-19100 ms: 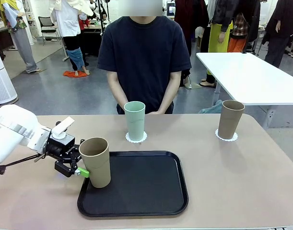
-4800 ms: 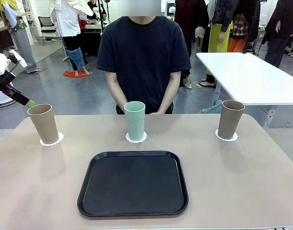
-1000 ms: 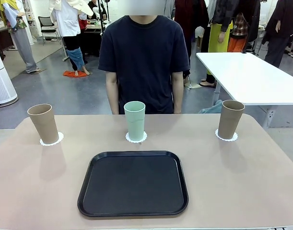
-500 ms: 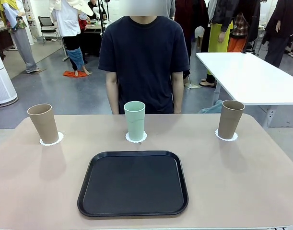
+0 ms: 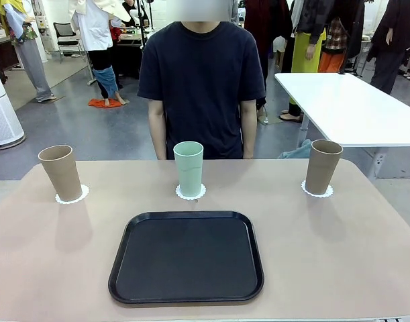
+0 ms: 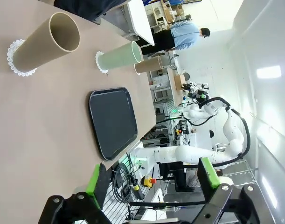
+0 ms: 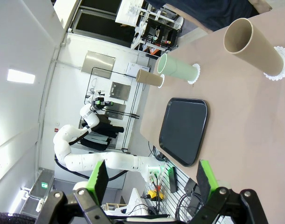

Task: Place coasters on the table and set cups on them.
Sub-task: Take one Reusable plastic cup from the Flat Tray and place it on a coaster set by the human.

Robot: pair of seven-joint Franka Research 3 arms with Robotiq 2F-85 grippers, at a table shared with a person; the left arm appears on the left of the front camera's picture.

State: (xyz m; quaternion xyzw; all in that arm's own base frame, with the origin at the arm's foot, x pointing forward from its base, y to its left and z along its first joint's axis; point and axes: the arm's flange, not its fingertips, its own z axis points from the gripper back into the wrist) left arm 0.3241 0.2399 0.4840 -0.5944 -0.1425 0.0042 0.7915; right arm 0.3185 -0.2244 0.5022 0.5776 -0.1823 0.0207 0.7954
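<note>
Three cups stand upright on white scalloped coasters along the far side of the beige table (image 5: 339, 255). A tan cup (image 5: 60, 173) sits on the left coaster (image 5: 73, 197), the mint green cup (image 5: 188, 168) on the middle coaster (image 5: 191, 194), and another tan cup (image 5: 323, 166) on the right coaster (image 5: 317, 193). My left gripper (image 6: 151, 176) is open and empty, well back from the near tan cup (image 6: 44, 44) and green cup (image 6: 119, 56). My right gripper (image 7: 151, 177) is open too, holding nothing, far from its nearest tan cup (image 7: 254, 46) and the green cup (image 7: 177, 67).
An empty black tray (image 5: 186, 258) lies at the table's near middle. A person in a dark T-shirt (image 5: 201, 80) stands at the far edge behind the green cup, arms down. A white table (image 5: 345, 107) stands at the back right.
The left tan cup, once held by my left gripper at the tray's edge, now stands on the left coaster. That gripper has let go and left the front view. The person's hands dropped.
</note>
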